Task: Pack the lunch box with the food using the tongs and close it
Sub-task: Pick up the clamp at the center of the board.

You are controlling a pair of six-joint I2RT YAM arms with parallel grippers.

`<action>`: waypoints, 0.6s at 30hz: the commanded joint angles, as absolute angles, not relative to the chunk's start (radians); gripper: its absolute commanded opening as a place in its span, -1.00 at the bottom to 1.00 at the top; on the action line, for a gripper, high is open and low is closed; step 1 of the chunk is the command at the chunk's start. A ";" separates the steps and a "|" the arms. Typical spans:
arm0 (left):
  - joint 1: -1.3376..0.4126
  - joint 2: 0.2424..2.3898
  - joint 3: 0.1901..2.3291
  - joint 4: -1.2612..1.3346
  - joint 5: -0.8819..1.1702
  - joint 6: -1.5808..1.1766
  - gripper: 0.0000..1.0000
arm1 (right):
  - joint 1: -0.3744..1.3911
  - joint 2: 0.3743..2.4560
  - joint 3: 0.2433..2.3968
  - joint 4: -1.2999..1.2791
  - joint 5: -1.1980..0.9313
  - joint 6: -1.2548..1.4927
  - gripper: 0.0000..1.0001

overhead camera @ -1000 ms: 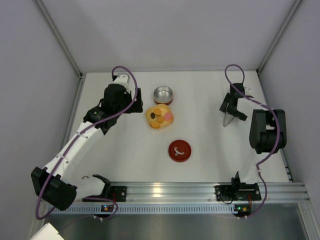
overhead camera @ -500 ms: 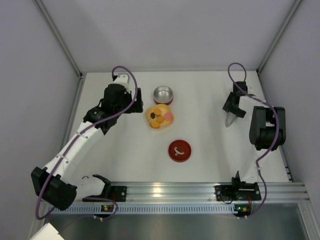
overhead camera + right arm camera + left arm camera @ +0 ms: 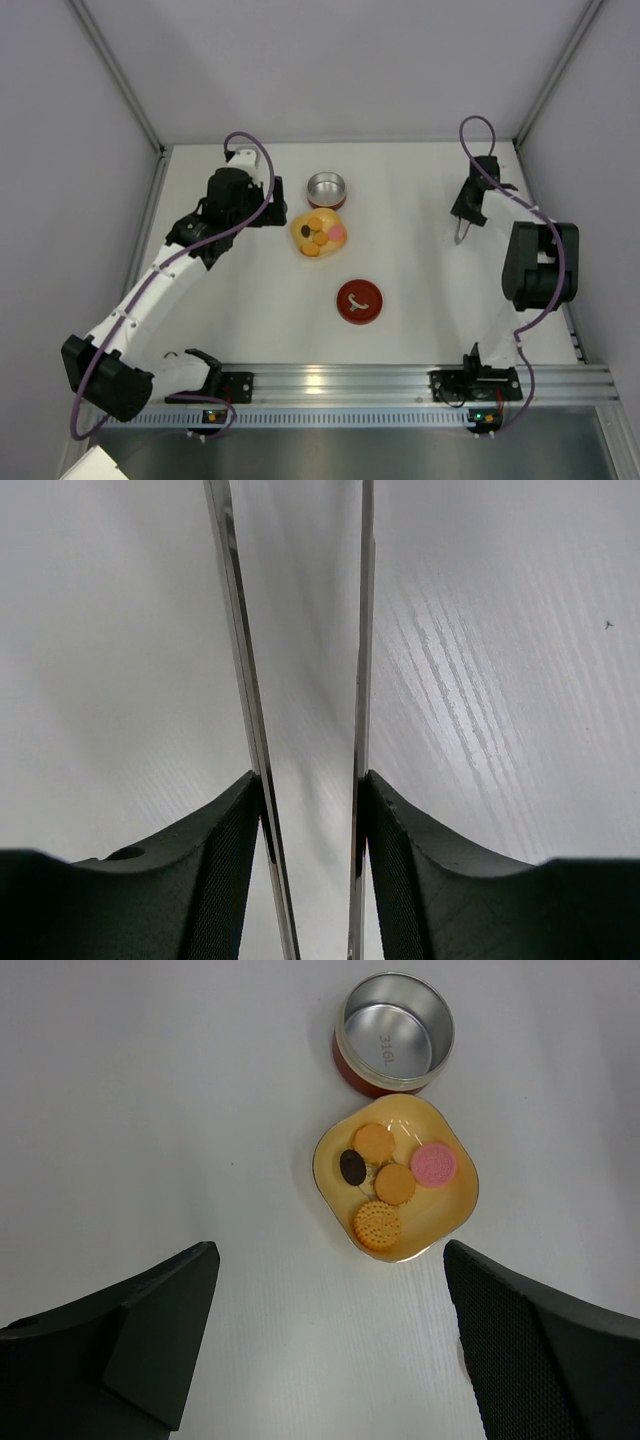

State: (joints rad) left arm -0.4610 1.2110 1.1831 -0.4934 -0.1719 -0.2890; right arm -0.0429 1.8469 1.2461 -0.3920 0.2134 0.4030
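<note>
The lunch box point(image 3: 326, 188) point(image 3: 393, 1032), a round tin that is red outside and shiny inside, stands open and empty at the back centre. Its red lid point(image 3: 359, 301) lies flat nearer the front. The food point(image 3: 319, 234) point(image 3: 395, 1185), several small orange, brown and pink biscuits, sits in a yellow dish point(image 3: 445, 1215). My left gripper point(image 3: 278, 203) point(image 3: 328, 1260) hovers open just left of the dish, holding nothing. At the far right my right gripper point(image 3: 465, 214) point(image 3: 310, 790) is shut on the silver tongs point(image 3: 460, 236) point(image 3: 240, 660), its fingers touching both thin arms.
White walls close the table in at the back, left and right. The right arm's elbow point(image 3: 540, 265) stands close to the right wall. An aluminium rail point(image 3: 340, 380) with both arm bases runs along the front edge.
My right gripper has narrowed from wide open until its fingers press both arms of the tongs, drifting slightly back and right. The left arm, tin, dish and lid have not moved.
</note>
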 commanded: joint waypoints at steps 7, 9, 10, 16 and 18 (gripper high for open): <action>-0.460 1.170 1.180 -0.489 -0.158 -0.290 0.98 | 0.047 1.621 1.302 -0.468 0.184 0.361 -0.11; -0.460 1.169 1.180 -0.489 -0.156 -0.288 0.98 | 0.076 1.595 1.302 -0.482 0.184 0.353 -0.11; -0.460 1.166 1.177 -0.491 -0.158 -0.290 0.98 | 0.089 1.579 1.302 -0.497 0.187 0.350 -0.11; -0.462 1.163 1.173 -0.495 -0.169 -0.287 0.98 | 0.179 1.505 1.305 -0.554 0.184 0.330 -0.14; -0.462 1.163 1.173 -0.495 -0.170 -0.287 0.98 | 0.216 1.459 1.304 -0.578 0.173 0.325 -0.14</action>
